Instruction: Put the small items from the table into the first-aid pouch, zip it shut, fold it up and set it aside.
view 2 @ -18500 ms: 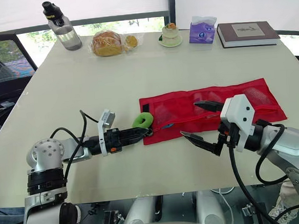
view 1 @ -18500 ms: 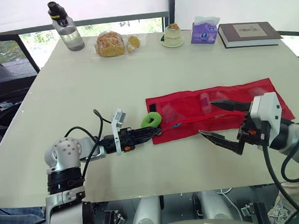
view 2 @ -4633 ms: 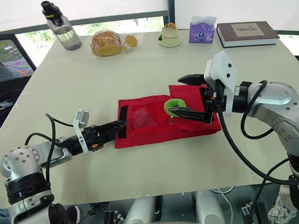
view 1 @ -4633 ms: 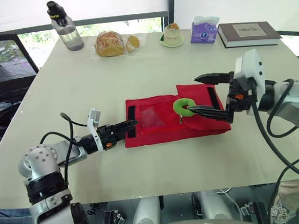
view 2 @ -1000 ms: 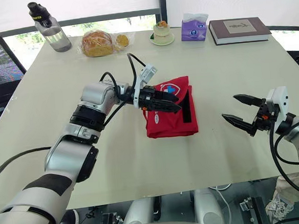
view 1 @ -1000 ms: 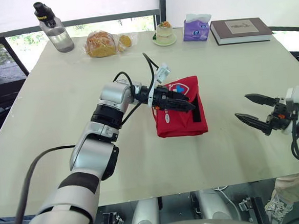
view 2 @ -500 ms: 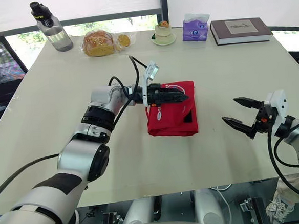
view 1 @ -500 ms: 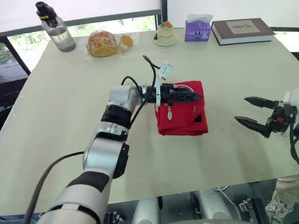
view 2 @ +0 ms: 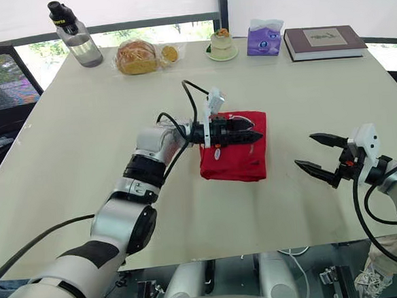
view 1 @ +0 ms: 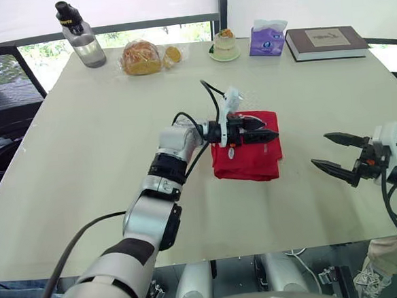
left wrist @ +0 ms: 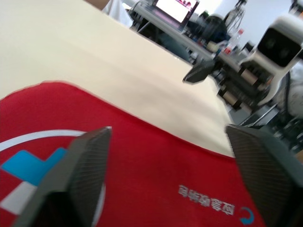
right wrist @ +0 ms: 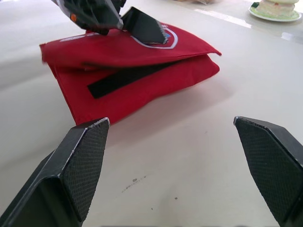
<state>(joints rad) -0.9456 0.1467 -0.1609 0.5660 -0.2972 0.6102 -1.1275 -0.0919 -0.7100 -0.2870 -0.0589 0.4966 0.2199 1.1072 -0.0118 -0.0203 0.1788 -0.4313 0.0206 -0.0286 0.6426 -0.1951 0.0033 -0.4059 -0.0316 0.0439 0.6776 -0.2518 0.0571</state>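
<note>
The red first-aid pouch (view 1: pixel 247 159) lies folded into a compact square near the middle of the table, with its white-ringed emblem (right wrist: pixel 163 39) on top and a black strip (right wrist: pixel 124 77) along its side. My left gripper (view 1: pixel 261 130) reaches across the top of the pouch, open, and the red fabric (left wrist: pixel 156 161) shows between its fingers (left wrist: pixel 87 165). My right gripper (view 1: pixel 336 151) hovers open over bare table to the right of the pouch, apart from it. Its fingers (right wrist: pixel 83 161) are spread wide and point toward the pouch (right wrist: pixel 128 71).
Along the far edge stand a water bottle (view 1: pixel 81 36), bagged bread (view 1: pixel 143 58), a small cake on a plate (view 1: pixel 225 46), a purple tissue pack (view 1: pixel 267 40) and a book (view 1: pixel 327 42). An office chair (view 1: pixel 6 84) is off the table's left side.
The pouch's upper flap has come down, so it now sits thicker and more compact. My left gripper has slid further over its top. The right gripper has moved to the right and lower.
</note>
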